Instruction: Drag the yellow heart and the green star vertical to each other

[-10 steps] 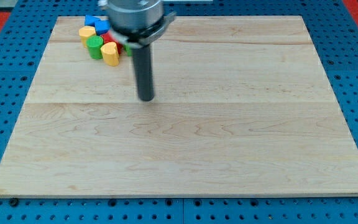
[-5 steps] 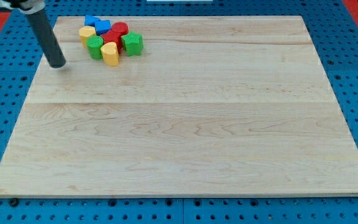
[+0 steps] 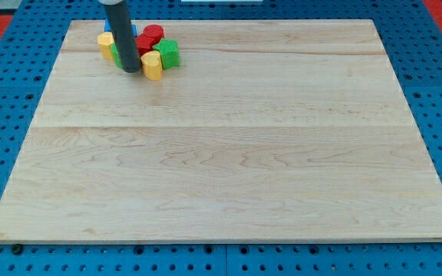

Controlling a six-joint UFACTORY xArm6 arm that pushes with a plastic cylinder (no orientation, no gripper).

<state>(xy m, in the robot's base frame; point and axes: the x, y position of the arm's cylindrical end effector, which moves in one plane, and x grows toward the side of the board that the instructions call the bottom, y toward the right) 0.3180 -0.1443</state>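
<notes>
My tip (image 3: 131, 69) rests on the board at the lower edge of a block cluster in the view's top left. A yellow block (image 3: 153, 66), which looks like the heart, touches the tip's right side. The green star (image 3: 169, 53) sits just up and right of that yellow block. The rod hides most of a second green block (image 3: 114, 52) on its left. A second yellow block (image 3: 105, 41) lies further left.
Two red blocks (image 3: 153, 34) (image 3: 144, 44) and two blue blocks (image 3: 133, 31) sit in the same cluster behind the rod. The wooden board (image 3: 229, 153) lies on a blue pegboard.
My tip moved from the board's left edge to the right into the cluster. The lower yellow block and the green star shifted a little to the right.
</notes>
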